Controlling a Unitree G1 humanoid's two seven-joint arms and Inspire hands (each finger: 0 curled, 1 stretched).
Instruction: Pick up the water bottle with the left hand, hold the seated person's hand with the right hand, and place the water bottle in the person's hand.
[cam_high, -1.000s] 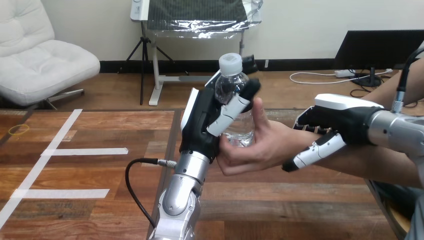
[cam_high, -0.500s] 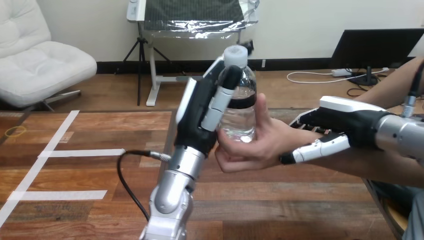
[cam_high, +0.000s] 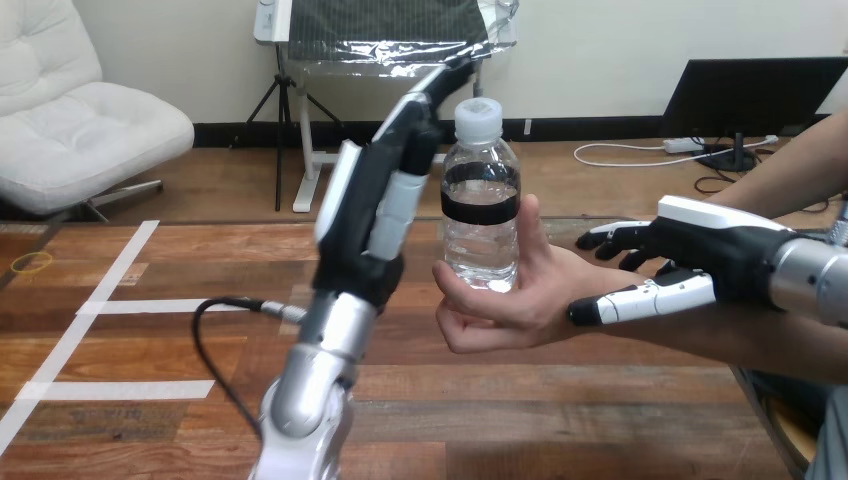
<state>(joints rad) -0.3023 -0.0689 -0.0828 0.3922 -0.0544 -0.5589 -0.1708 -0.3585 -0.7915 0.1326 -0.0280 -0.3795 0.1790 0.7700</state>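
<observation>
At the table's (cam_high: 560, 400) left, bare wood lies open from the near edge to the far one, crossed by white tape strips (cam_high: 170, 303), with a small yellow ring (cam_high: 37, 261) far off by the left edge. Right of centre the space is crowded. The table's right edge shows at the lower right, and the person's forearm comes in across it.

The water bottle (cam_high: 481, 225) stands upright in the person's hand (cam_high: 500, 305), held above the middle of the table and short of its far edge. The palm cups its base and the person's thumb is laid up its right side.

The left hand (cam_high: 370, 215) is raised just to the left of the bottle, its fingers (cam_high: 430, 95) straight and pressed together, pointing up and to the right. Their tips end near the cap, and a clear gap separates them from the bottle all the way down. The silver left forearm (cam_high: 310, 370) rises from the near edge below it.

The right hand (cam_high: 715, 255) sits over the person's wrist (cam_high: 580, 282). Its fingers (cam_high: 608, 236) reach loosely along the far side and its thumb lies straight along the near side, neither curled round the wrist.

The bottle is clear plastic with a white screw cap and a dark band round its upper body. Its lower part is ribbed and see-through.
</observation>
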